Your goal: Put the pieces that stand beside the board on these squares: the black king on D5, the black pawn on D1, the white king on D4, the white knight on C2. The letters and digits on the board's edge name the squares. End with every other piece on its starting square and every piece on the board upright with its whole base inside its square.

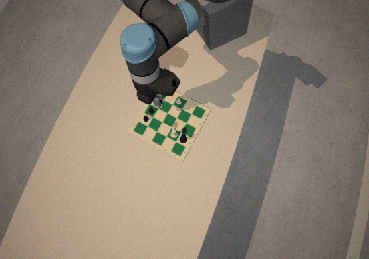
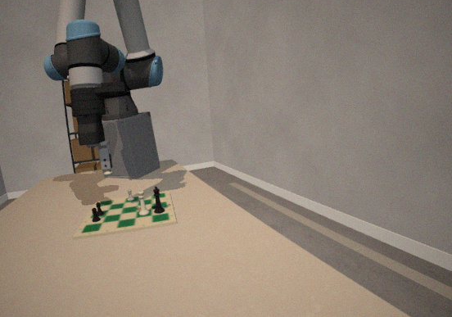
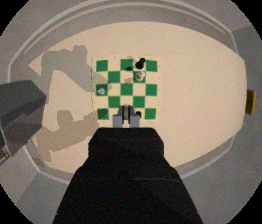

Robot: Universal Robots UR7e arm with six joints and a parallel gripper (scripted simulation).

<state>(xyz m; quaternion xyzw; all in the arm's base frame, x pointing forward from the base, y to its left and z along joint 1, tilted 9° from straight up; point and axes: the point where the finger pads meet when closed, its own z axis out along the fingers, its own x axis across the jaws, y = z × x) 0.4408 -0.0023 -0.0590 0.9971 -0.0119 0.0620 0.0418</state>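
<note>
My gripper (image 1: 158, 102) (image 2: 106, 169) (image 3: 126, 111) is shut on the white knight (image 2: 107, 173), held high above the board's column-1 side; the knight is mostly hidden. The board (image 1: 134, 133) (image 2: 78, 236) lies flat. The black king (image 1: 183, 138) (image 2: 158, 203) (image 3: 140, 63) stands upright on D5. The white king (image 1: 174, 133) (image 2: 143, 207) (image 3: 139, 76) stands upright on D4. The black pawn (image 1: 146, 118) (image 2: 96, 215) (image 3: 138, 114) stands upright on D1.
A small black piece (image 1: 151, 110) (image 2: 99, 209) stands on C1, close beside the black pawn. A small white piece (image 1: 179, 101) (image 2: 130, 195) (image 3: 101, 91) stands on A3. The grey robot pedestal (image 1: 227, 22) (image 2: 137, 146) (image 3: 17, 110) stands behind the board.
</note>
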